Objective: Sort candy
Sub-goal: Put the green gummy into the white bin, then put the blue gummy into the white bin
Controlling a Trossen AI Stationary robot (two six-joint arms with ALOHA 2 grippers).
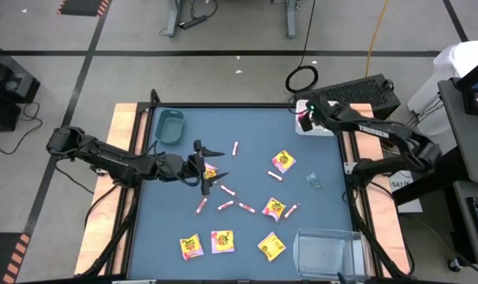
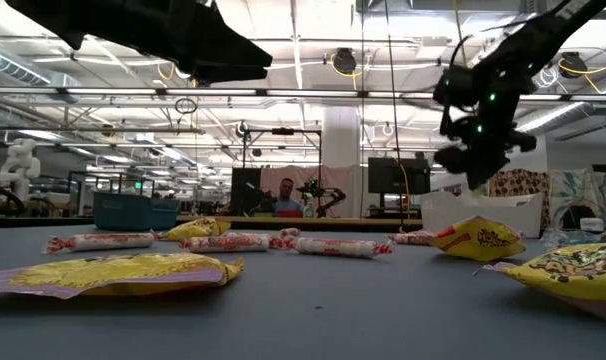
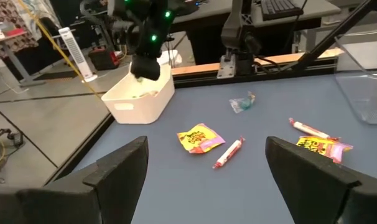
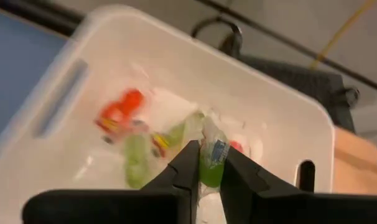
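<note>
Near edge of blue table (image 1: 247, 177): three yellow packets (image 1: 190, 247) in a row approx 6 o'clock, clear bin (image 1: 326, 251) at 5 o'clock. Mid-table: pink-white sticks (image 1: 225, 205) and more yellow packets scattered, one clear-wrapped piece (image 1: 314, 181) towards 3 o'clock.

L gripper (image 1: 203, 168) hangs over table centre-left, approx 9 o'clock, fingers (image 3: 114, 171) spread wide, nothing between them, a yellow packet just beside it.

Teal bin (image 1: 169, 126) at 11 o'clock.

Far corner, 1 o'clock: white bin (image 4: 176, 74) w/ red and green wrapped pieces inside. R gripper (image 4: 207, 163) poised directly over it, fingers pinched on a green wrapped candy (image 4: 211, 155), held above bin's contents.
</note>
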